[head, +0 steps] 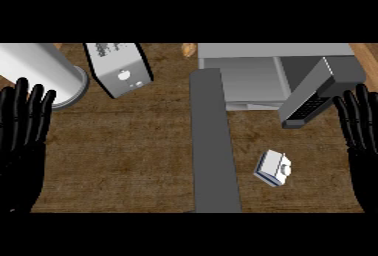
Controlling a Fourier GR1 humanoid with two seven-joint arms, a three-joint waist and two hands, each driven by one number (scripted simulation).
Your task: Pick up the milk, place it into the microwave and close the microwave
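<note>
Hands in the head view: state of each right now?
Left hand: open, fingers straight, holding nothing.
Right hand: open, fingers straight, holding nothing.

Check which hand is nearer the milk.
Right. The right hand is open at the view's right edge, not far from the milk; the left hand is at the far left edge.

A white cylinder and a black-edged grey box sit left of a grey strip.

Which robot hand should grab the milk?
Probably the right robot hand: the milk lies nearer it, close to the open microwave. The left robot hand rests far off at the left edge.
</note>
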